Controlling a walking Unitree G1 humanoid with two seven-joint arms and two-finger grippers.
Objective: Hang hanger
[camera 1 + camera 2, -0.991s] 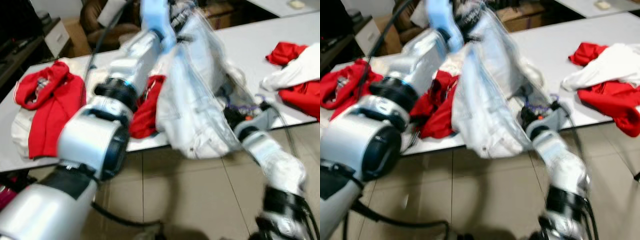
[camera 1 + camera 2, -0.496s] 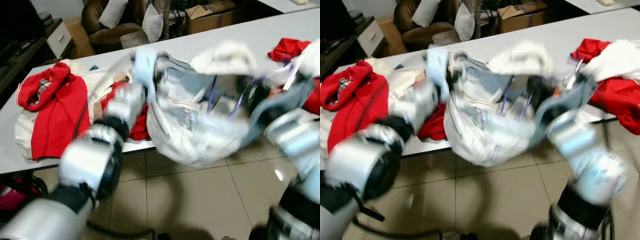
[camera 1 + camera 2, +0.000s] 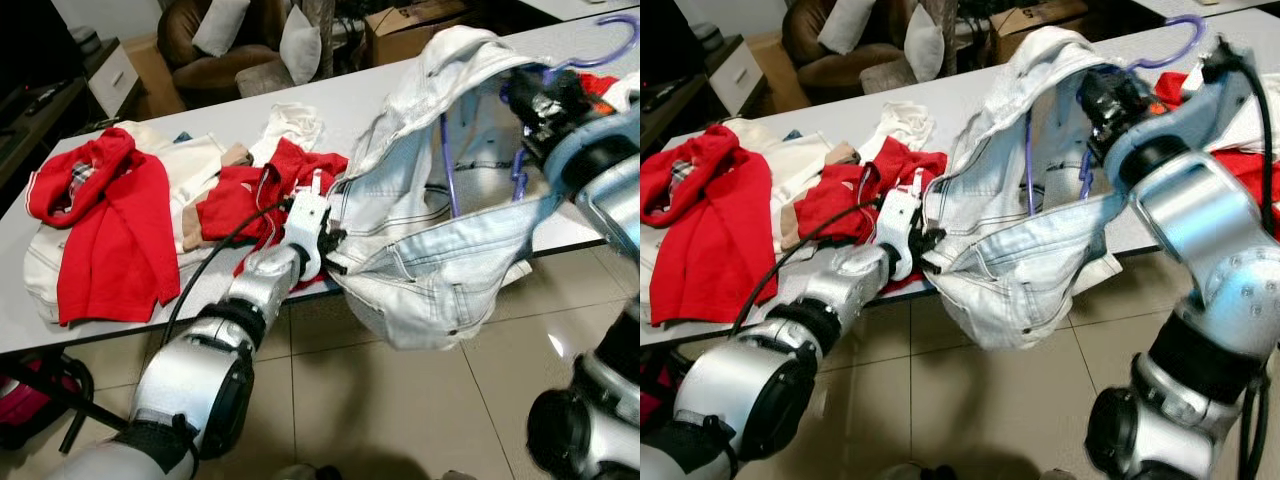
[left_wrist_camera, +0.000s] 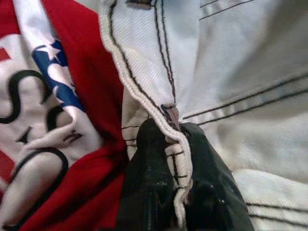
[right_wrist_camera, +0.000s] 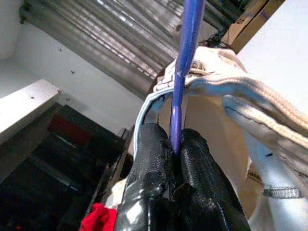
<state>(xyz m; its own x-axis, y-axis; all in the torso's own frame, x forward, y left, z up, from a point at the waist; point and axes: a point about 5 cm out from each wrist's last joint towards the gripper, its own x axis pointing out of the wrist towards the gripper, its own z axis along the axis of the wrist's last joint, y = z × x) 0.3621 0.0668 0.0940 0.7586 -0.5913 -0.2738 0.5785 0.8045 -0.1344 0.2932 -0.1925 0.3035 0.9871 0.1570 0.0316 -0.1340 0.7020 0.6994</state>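
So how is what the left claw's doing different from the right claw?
The left gripper pinches a seam of the pale denim jacket, low by the white table edge. The right gripper pinches the thin purple plastic hanger, held high. Both are shut.

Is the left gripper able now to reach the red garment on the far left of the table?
Probably not now. The left gripper is shut on a seam of the denim jacket, so it must let go first. The red garment lies uncovered on the table.

Red garment (image 4: 103, 91): print letters partial, unreadable.
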